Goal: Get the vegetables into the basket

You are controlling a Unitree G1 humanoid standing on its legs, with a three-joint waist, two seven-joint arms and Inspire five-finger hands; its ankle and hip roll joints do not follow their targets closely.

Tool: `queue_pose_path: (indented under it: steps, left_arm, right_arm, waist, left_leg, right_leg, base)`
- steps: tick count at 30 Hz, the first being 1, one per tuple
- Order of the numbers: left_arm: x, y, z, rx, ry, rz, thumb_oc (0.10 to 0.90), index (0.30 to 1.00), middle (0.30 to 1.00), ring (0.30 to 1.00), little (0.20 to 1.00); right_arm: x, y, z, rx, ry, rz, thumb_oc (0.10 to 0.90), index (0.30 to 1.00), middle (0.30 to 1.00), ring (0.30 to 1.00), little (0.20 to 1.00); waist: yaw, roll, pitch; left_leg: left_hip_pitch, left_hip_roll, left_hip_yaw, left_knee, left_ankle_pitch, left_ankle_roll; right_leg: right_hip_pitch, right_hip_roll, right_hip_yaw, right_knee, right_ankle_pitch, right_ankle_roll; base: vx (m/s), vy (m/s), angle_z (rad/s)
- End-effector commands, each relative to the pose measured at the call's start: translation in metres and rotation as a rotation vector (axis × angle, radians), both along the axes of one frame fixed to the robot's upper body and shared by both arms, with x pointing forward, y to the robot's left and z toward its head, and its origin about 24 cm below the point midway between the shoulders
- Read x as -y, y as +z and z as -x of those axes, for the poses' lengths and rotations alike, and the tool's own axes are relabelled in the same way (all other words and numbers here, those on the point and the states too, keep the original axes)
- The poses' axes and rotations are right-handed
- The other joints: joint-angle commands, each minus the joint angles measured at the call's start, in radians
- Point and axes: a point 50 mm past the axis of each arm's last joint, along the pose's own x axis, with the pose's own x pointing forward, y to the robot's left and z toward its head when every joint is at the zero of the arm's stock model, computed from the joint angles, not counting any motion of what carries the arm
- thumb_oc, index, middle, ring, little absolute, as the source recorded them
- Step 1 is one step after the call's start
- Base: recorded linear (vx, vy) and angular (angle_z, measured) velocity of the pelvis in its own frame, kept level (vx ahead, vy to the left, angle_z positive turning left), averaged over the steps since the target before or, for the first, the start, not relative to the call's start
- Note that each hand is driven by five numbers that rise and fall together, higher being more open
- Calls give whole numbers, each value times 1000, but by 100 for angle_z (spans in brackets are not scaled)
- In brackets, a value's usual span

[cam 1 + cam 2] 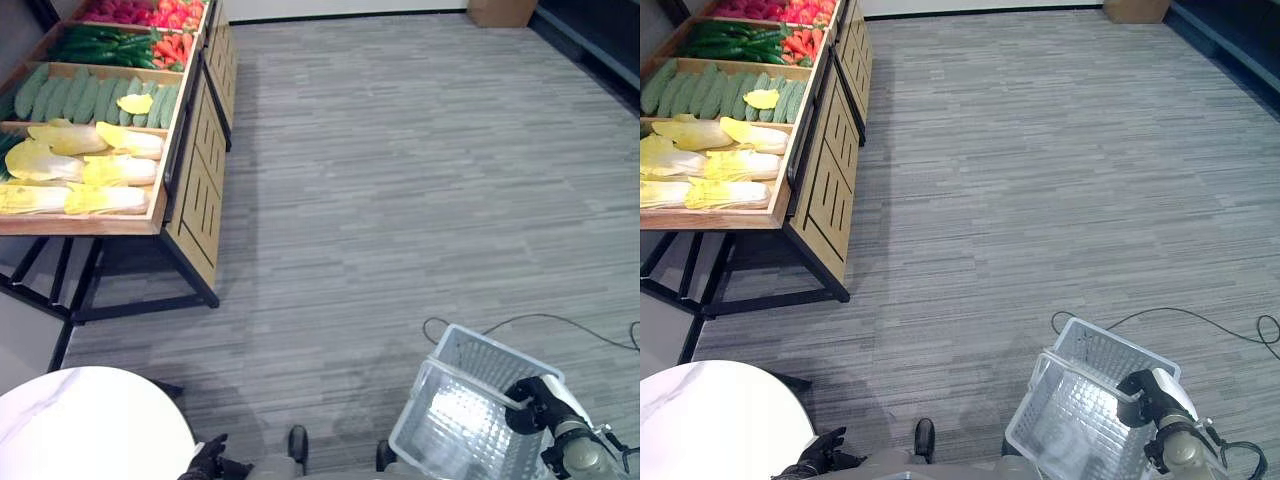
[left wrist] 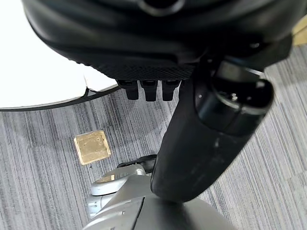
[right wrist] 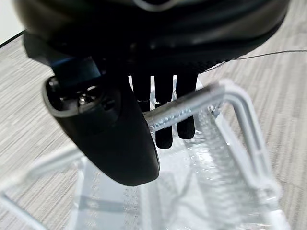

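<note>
Grey striped carpet floor (image 1: 420,180), round white table (image 1: 90,425), cardboard box (image 1: 500,12)

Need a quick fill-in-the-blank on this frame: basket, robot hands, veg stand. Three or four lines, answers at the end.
1. The right robot hand is curled round the basket's ____.
2. The basket holds ____ vegetables so far.
3. On the wooden stand, the compartment nearest the robot holds pale yellow ____.
4. The left robot hand hangs beside a round ____ table.

Answers: handle; no; cabbages; white
</note>
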Motion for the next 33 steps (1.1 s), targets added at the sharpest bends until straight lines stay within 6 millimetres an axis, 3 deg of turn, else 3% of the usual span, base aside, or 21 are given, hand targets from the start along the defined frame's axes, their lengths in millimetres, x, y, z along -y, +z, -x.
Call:
queue_pose_path:
  steps: [1, 3, 4, 6, 7, 10, 12, 13, 16, 17, 18, 19, 20, 21, 22, 23, 25, 26, 27, 28, 33]
  left_arm:
    - [-12, 6, -6, 51, 49, -15, 900, 1000, 1000, 1000, 1000]
    - [-15, 6, -7, 52, 70, -18, 900, 1000, 1000, 1000, 1000]
    - [-18, 9, -13, 68, 92, -33, 900, 1000, 1000, 1000, 1000]
    - [-18, 9, -13, 68, 90, -35, 900, 1000, 1000, 1000, 1000]
    - [-17, 9, -16, 73, 89, -36, 900, 1000, 1000, 1000, 1000]
    - [-16, 8, -15, 70, 103, -34, 900, 1000, 1000, 1000, 1000]
    - [-16, 8, -13, 74, 138, -32, 900, 1000, 1000, 1000, 1000]
    - [-18, 7, -11, 72, 173, -31, 900, 1000, 1000, 1000, 1000]
    - [-17, 7, -12, 75, 182, -30, 900, 1000, 1000, 1000, 1000]
    - [-16, 8, -15, 79, 175, -27, 900, 1000, 1000, 1000, 1000]
    - [-12, 10, -24, 101, 154, -19, 900, 1000, 1000, 1000, 1000]
    - [-10, 11, -28, 114, 147, -16, 900, 1000, 1000, 1000, 1000]
    - [-8, 12, -34, 134, 141, -14, 900, 1000, 1000, 1000, 1000]
    - [-8, 12, -34, 134, 140, -14, 900, 1000, 1000, 1000, 1000]
    - [-6, 13, -37, 147, 126, -13, 900, 1000, 1000, 1000, 1000]
    - [-7, 13, -35, 148, 123, -21, 900, 1000, 1000, 1000, 1000]
    - [-7, 13, -35, 156, 121, -34, 900, 1000, 1000, 1000, 1000]
    - [-7, 13, -34, 156, 121, -34, 900, 1000, 1000, 1000, 1000]
    - [-9, 12, -31, 144, 130, -49, 900, 1000, 1000, 1000, 1000]
    - [-13, 11, -24, 126, 147, -59, 900, 1000, 1000, 1000, 1000]
    - [-19, 10, -15, 91, 145, -86, 900, 1000, 1000, 1000, 1000]
  right_arm:
    - [12, 44, -44, 239, 9, 62, 400, 300, 300, 300, 300]
    - [9, 41, -46, 236, 11, 54, 400, 300, 300, 300, 300]
    - [9, 32, -41, 221, -30, 32, 400, 300, 300, 300, 300]
    - [9, 30, -39, 213, -38, 30, 400, 300, 300, 300, 300]
    - [13, 25, -30, 185, -74, 21, 400, 300, 300, 300, 300]
    - [11, 16, -20, 157, -97, 5, 400, 300, 300, 300, 300]
    - [14, 12, -11, 138, -127, -4, 400, 300, 300, 300, 300]
    - [18, 7, 0, 101, -153, -7, 400, 300, 300, 300, 300]
    - [26, 8, 7, 84, -190, 6, 400, 300, 300, 300, 300]
    - [28, 10, 7, 92, -197, 10, 400, 300, 300, 300, 300]
    - [36, 12, 15, 93, -240, 22, 400, 300, 300, 300, 300]
    - [35, 11, 15, 97, -248, 18, 400, 300, 300, 300, 300]
    - [33, 8, 18, 96, -257, 13, 400, 300, 300, 300, 300]
    - [33, 8, 18, 96, -258, 12, 400, 300, 300, 300, 300]
    - [35, 8, 23, 89, -270, 18, 400, 300, 300, 300, 300]
    - [36, 8, 24, 89, -268, 26, 400, 300, 300, 300, 300]
    - [33, 7, 25, 86, -250, 30, 400, 300, 300, 300, 300]
    - [33, 7, 25, 86, -251, 30, 400, 300, 300, 300, 300]
    - [29, 3, 28, 77, -244, 23, 400, 300, 300, 300, 300]
    - [28, -1, 30, 66, -258, 16, 400, 300, 300, 300, 300]
    - [17, -10, 30, 48, -245, -22, 400, 300, 300, 300, 300]
  waist:
    - [21, -47, 63]
    - [10, -53, 76]
    - [-14, -69, 95]
    - [-22, -61, 100]
    - [-41, -57, 93]
    - [-42, -58, 77]
    - [-41, -48, 62]
    - [-40, -38, 54]
    - [-33, -25, 54]
    - [-32, -37, 59]
    - [-27, -49, 80]
    - [-21, -55, 93]
    - [-14, -62, 106]
    - [-15, -63, 104]
    - [-2, -64, 111]
    - [8, -59, 109]
    - [35, -45, 100]
    - [37, -49, 105]
    - [59, -36, 85]
    - [83, -47, 69]
    - [103, -73, 28]
  left_leg:
    - [51, -5, -8, 149, -109, -4]
    - [99, -7, -8, 129, -131, -7]
    - [161, -22, -49, 125, -156, -26]
    - [186, -10, -66, 122, -165, -37]
    - [222, 5, -105, 124, -168, -54]
    - [231, 15, -129, 138, -158, -68]
    - [239, 41, -149, 169, -120, -92]
    - [228, 59, -173, 219, -46, -115]
    - [171, 78, -184, 358, 110, -157]
    - [127, 68, -172, 427, 156, -167]
    - [33, 88, -79, 540, 172, -164]
    - [-21, 100, -36, 542, 149, -148]
    - [-98, 99, 6, 533, 115, -137]
    - [-101, 98, 6, 532, 117, -136]
    - [-199, 95, 52, 473, 83, -127]
    - [-241, 97, 61, 405, 87, -126]
    - [-265, 116, 41, 240, 124, -128]
    - [-252, 112, 45, 229, 128, -128]
    - [-269, 141, 22, 84, 205, -148]
    - [-270, 144, -1, -11, 232, -163]
    - [-264, 128, 22, 62, 224, -141]
  right_leg:
    - [17, -55, -5, 18, 206, 55]
    - [-30, -38, -60, -49, 164, 39]
    - [-107, -6, -70, -236, 173, 43]
    - [-91, 9, -68, -280, 183, 44]
    - [-122, 33, -2, -291, 206, 46]
    - [-100, 48, 7, -283, 198, 27]
    - [-85, 73, -31, -256, 164, -3]
    - [-69, 95, -47, -234, 123, -30]
    - [-21, 114, -75, -218, 66, -71]
    - [-1, 105, -78, -223, 59, -84]
    - [44, 99, -100, -221, 30, -107]
    - [70, 92, -106, -225, 19, -109]
    - [104, 85, -119, -232, 4, -109]
    - [102, 84, -120, -233, 6, -108]
    - [147, 82, -129, -249, -17, -101]
    - [165, 89, -129, -259, -29, -95]
    - [206, 107, -112, -274, -55, -83]
    - [214, 104, -110, -275, -56, -83]
    - [272, 121, -92, -298, -77, -74]
    - [337, 110, -61, -321, -92, -62]
    - [400, 63, -33, -317, -93, -28]
  base:
    - [243, 118, 17]
    - [469, -19, -14]
    - [508, -153, -17]
    - [463, -154, 21]
    - [400, -139, 63]
    - [306, -181, 97]
    - [414, -280, 98]
    - [442, -305, 49]
    - [340, -253, 53]
    - [343, -375, 38]
    - [329, -387, 34]
    - [332, -380, 51]
    - [171, -167, 61]
    - [291, -148, 85]
    - [305, -68, 67]
    - [460, -45, 65]
    - [353, 51, -5]
    - [495, 85, -65]
    - [733, 145, -59]
    - [732, 147, -48]
    - [476, 182, -65]
